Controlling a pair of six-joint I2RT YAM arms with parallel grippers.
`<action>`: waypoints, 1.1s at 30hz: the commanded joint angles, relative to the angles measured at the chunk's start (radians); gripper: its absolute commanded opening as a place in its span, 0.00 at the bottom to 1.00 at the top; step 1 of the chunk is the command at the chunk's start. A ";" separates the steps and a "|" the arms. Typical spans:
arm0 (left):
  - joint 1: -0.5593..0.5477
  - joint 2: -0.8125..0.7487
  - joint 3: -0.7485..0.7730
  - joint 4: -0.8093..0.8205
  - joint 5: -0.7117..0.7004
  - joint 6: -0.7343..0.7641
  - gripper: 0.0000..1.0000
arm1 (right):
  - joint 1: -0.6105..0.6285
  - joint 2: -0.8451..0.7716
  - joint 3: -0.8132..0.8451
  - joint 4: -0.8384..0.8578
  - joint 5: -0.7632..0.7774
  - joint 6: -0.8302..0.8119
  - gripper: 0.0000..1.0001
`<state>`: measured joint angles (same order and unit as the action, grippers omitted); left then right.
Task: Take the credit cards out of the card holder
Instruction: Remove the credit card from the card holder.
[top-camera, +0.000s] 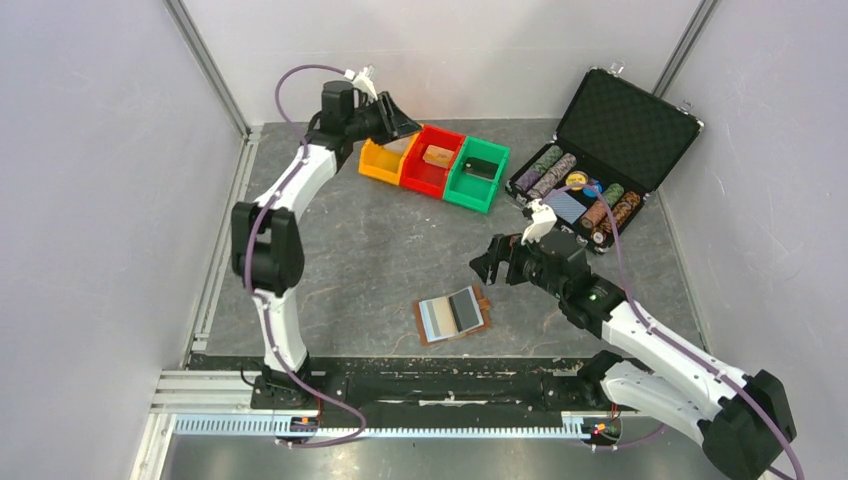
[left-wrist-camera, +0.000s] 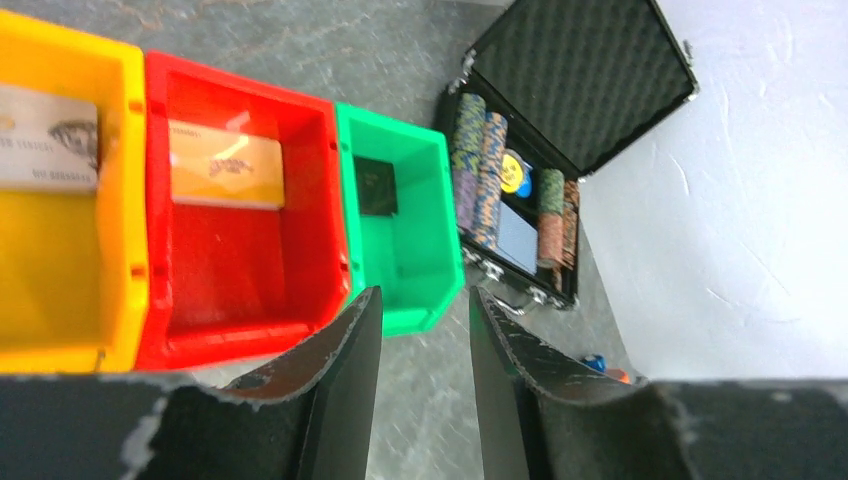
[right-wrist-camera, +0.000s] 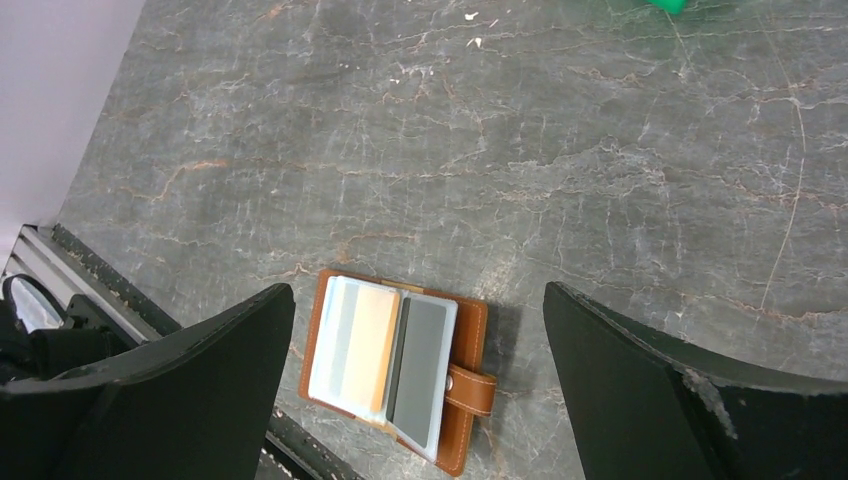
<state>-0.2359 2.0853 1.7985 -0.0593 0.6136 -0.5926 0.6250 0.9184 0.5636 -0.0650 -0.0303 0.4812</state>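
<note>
**A:** Logging largest first. What is sitting on the table?

**B:** The black chip case is lying open at the upper right of the top view, with its lid up and rows of poker chips inside. Left of it, at top centre, three bins are standing side by side: yellow bin, red bin and green bin. The brown card holder is lying spread open at lower centre, well apart from the bins.

**A:** Progress?

**B:** I am judging it partly done. Each bin is holding one card: a pale card in yellow, an orange card in red and a black card in green. The holder's pockets are showing what look like a tan card and a grey card, so at least two seem left to take out.

**A:** Pincers?

**B:** The left gripper is hanging over the far edge of the bins, jaws parted with nothing between them. The right gripper is hovering above the holder, jaws spread wide and empty, touching nothing.

**A:** View differences?

**B:** Only the left wrist view is showing the pale card clearly; in the top view the gripper is covering the back part of that bin. Only the right wrist view is giving the snap tab and the pocket contents clearly, and of the bins it is catching just a green sliver at its top edge.
</note>
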 joint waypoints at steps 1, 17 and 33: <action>-0.009 -0.218 -0.165 -0.128 -0.069 -0.010 0.45 | -0.001 -0.052 -0.057 0.046 -0.058 0.002 0.98; -0.174 -0.863 -0.779 -0.375 -0.103 0.092 0.51 | 0.159 -0.013 -0.157 0.274 -0.127 0.124 0.74; -0.389 -0.895 -1.225 -0.007 -0.093 -0.106 0.36 | 0.240 0.215 -0.165 0.374 -0.110 0.125 0.30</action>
<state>-0.6044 1.1660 0.6197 -0.2481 0.5079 -0.6239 0.8604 1.0973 0.4068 0.2409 -0.1555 0.6140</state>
